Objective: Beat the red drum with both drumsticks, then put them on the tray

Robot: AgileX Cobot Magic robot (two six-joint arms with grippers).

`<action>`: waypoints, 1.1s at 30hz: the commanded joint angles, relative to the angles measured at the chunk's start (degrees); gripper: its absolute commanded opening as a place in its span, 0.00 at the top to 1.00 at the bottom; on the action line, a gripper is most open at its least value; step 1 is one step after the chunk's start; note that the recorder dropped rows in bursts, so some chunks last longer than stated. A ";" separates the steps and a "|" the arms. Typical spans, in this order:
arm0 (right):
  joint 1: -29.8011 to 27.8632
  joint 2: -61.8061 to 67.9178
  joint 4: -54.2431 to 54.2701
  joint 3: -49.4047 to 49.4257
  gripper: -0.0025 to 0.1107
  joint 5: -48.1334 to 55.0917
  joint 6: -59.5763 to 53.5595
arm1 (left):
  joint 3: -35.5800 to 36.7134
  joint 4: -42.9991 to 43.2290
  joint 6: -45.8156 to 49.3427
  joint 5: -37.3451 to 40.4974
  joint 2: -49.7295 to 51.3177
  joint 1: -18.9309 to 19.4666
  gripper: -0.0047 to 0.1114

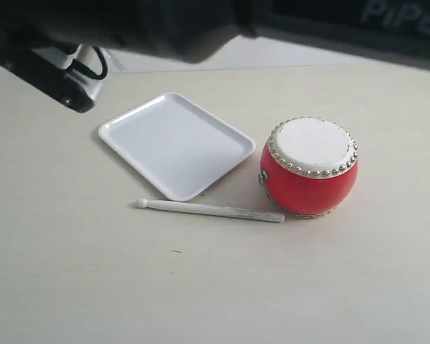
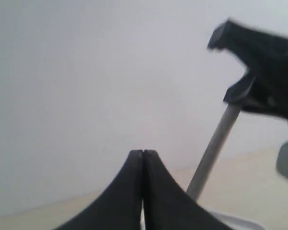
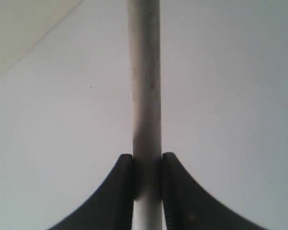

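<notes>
Currently the right gripper [image 3: 148, 160] is clamping one stick [image 3: 145, 72] between its jaws, while the left gripper [image 2: 143, 155] is pressing its fingertips together on nothing. On the table [image 1: 72, 272], the second stick [image 1: 215, 210] is lying flat along the tray's [image 1: 175, 143] near side, ending right at the base of the upright drum [image 1: 309, 179], which is sitting just beside the tray.

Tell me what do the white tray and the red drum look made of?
The tray: probably plastic, glossy white, rim catching light. The red drum: shiny lacquered body, wood or plastic, unclear; matte white skin ringed by metallic-looking studs.
</notes>
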 commanded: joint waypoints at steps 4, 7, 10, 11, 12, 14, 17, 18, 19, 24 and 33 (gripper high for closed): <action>-5.01 -1.24 3.34 0.06 0.98 0.23 -0.04 | -0.63 7.80 -0.41 -6.61 15.69 -0.34 0.88; -5.58 -1.24 3.11 0.06 0.98 0.23 -0.04 | -0.63 10.59 -1.56 -9.52 18.13 -0.34 0.77; -5.58 -1.24 2.57 0.06 0.98 0.23 -0.04 | -0.63 12.16 -1.56 -9.69 18.64 -0.34 0.62; -5.45 -1.24 2.57 0.06 0.98 0.23 -0.04 | -0.63 13.07 -1.56 -9.11 18.64 -0.34 0.56; -5.45 -1.24 2.57 0.06 0.98 0.23 -0.43 | -0.63 13.91 -1.91 -8.54 18.64 -0.34 0.50; -5.45 -1.24 2.57 0.06 0.98 0.23 -0.57 | -0.63 17.40 -4.70 -7.99 18.64 -0.34 0.34; -5.45 -1.24 2.57 0.06 0.98 0.23 -0.57 | -0.63 22.98 -8.76 -9.40 18.64 -0.34 0.22; -5.20 -1.24 2.57 0.06 0.98 0.23 -0.57 | -0.63 23.76 -9.74 -10.04 18.64 -0.34 0.22; -4.94 -1.24 2.57 0.16 0.98 0.23 -0.57 | -0.63 24.50 -10.84 -10.57 18.64 -0.34 0.22; -1.67 -1.35 -0.73 3.39 0.98 0.23 -2.00 | -0.72 27.37 -12.80 -11.20 18.64 -0.58 0.22; 1.60 -1.62 -1.52 5.82 0.98 0.23 -1.62 | -0.72 32.14 -15.86 -11.23 18.64 -0.58 0.22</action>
